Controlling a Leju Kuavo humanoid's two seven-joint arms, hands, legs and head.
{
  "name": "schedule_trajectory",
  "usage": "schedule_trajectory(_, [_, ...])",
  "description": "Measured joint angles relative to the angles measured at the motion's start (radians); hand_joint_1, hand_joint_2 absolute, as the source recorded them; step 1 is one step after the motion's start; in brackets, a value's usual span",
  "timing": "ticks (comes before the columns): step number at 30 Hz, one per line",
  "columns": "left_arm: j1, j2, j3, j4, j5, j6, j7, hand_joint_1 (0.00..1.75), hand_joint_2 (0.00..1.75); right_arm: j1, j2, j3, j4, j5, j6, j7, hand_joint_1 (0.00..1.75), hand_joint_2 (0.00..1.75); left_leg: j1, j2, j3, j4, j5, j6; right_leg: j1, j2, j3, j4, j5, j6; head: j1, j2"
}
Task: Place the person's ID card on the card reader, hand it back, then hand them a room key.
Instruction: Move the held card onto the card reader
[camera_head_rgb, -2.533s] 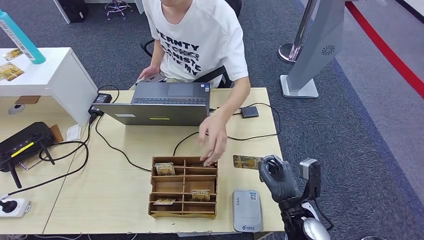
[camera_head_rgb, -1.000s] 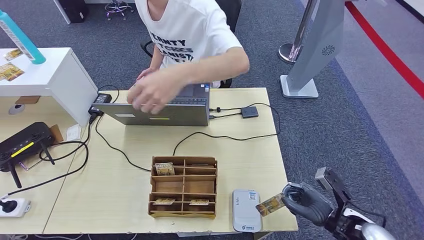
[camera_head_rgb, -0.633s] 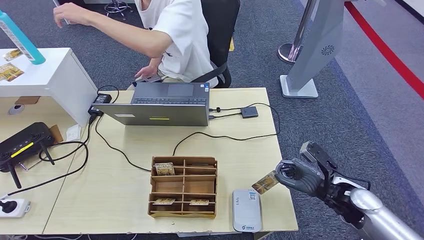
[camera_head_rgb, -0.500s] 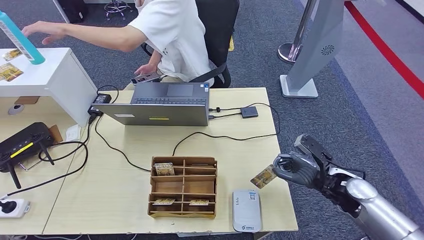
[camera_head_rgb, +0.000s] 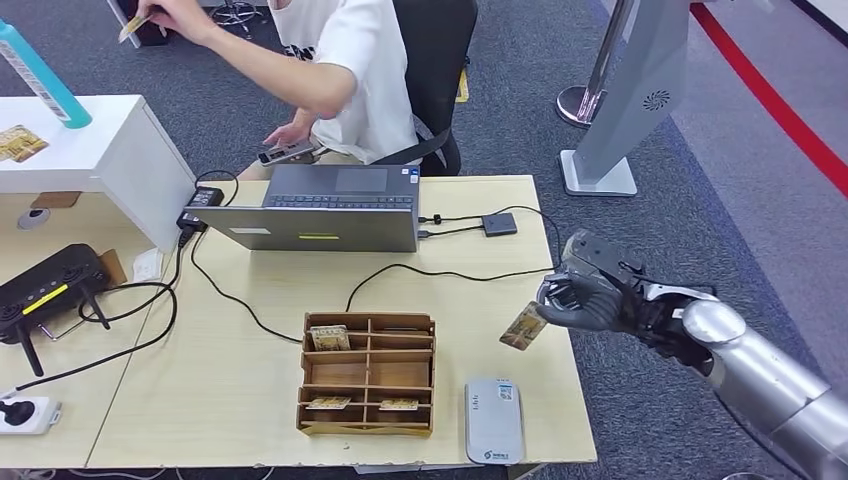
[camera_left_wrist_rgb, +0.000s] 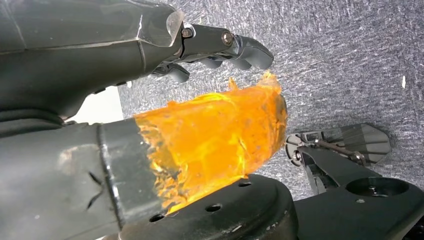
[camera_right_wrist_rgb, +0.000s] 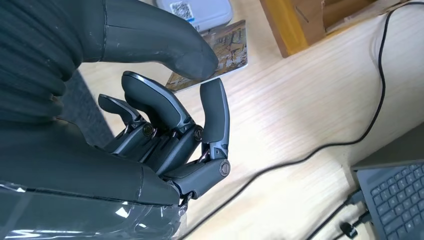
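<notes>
R hand (camera_head_rgb: 585, 292) pinching ID card (camera_head_rgb: 523, 326) above desk (camera_head_rgb: 250, 400), card reader (camera_head_rgb: 493, 420) at its 7 o'clock; L hand (camera_left_wrist_rgb: 150, 50) open and empty.

The right hand (camera_head_rgb: 585, 292) holds the ID card (camera_head_rgb: 523, 327) tilted above the table (camera_head_rgb: 250, 400), beyond the card reader (camera_head_rgb: 493, 421) (grey, lying beside the wooden organizer (camera_head_rgb: 368, 373)).
</notes>
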Motion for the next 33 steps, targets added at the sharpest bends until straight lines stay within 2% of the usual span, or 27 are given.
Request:
schedule_trajectory(8, [0.001,0.004,0.0,0.0,0.005,-0.001,0.005,0.0,0.0,-0.194,-0.159,0.137,-0.119,-0.159,0.051,0.112,1.75,1.75,0.0,-0.001,-0.001,0.0,0.0,0.0,0.0,-0.001,0.0,0.0,0.0,0.0,0.0,0.0])
schedule_trajectory(13, [0.001,0.004,0.0,0.0,0.005,0.0,0.005,0.0,0.0,-0.255,-0.219,0.199,-0.196,-0.175,0.046,0.126,1.75,1.75,0.0,-0.001,-0.001,0.0,0.0,0.0,0.0,-0.001,0.0,0.0,0.0,0.0,0.0,0.0])
schedule_trajectory(24, [0.001,0.004,0.0,0.0,0.008,-0.002,0.0,0.0,0.0,-0.289,-0.241,0.301,-0.251,-0.151,0.014,0.063,1.75,1.75,0.0,-0.001,0.0,0.0,0.0,0.0,0.0,0.0,0.0,0.0,0.0,0.0,0.0,0.0])
schedule_trajectory(33, [0.0,0.003,0.0,0.0,0.002,-0.004,-0.002,0.0,0.0,-0.261,-0.203,0.375,-0.24,-0.116,-0.014,0.019,1.75,1.75,0.0,-0.001,-0.001,0.0,0.0,0.0,0.0,-0.001,0.0,0.0,0.0,0.0,0.0,0.0])
